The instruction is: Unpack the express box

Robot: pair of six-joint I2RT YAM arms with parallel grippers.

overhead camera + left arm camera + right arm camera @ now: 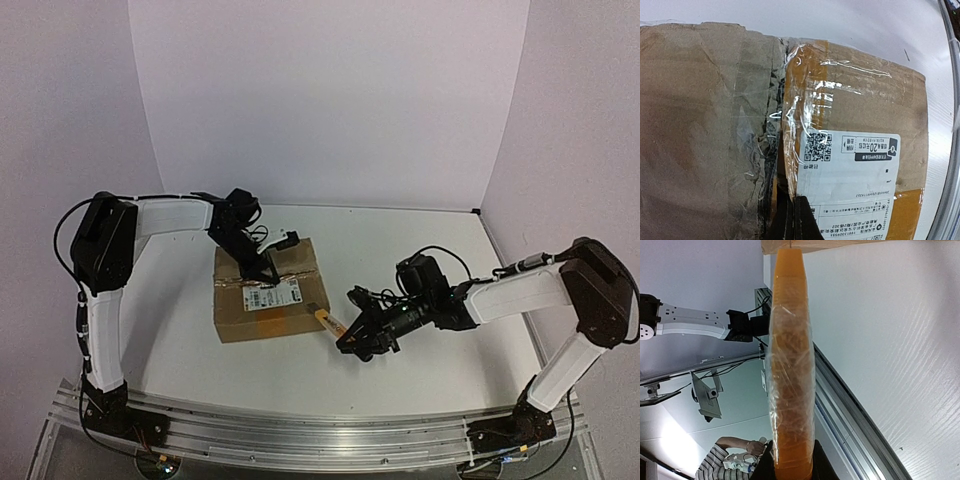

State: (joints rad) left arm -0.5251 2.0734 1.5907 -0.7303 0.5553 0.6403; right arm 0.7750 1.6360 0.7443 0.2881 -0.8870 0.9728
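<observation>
Since unpacking likely means slitting the tape (pixel 795 100), the left hand (pixel 267 271), closed tight, presses on the flat brown cardboard express box (pixel 245 312) left of centre on the white desk (pixel 420 240), probably to steady it. The right hand (pixel 352 331) is clamped on a slim orange utility knife (pixel 327 320), tip at the box's lower right edge.

I count one express box (pixel 262 300) on my one desk (pixel 420 250), right under the left fingers (pixel 264 269), carrying one white label (pixel 855 185). One orange utility knife (pixel 790 365) sits clamped between the right fingers (pixel 358 341). That makes two sets of fingers, and one person (pixel 722 465) shows off beyond the right pair.
</observation>
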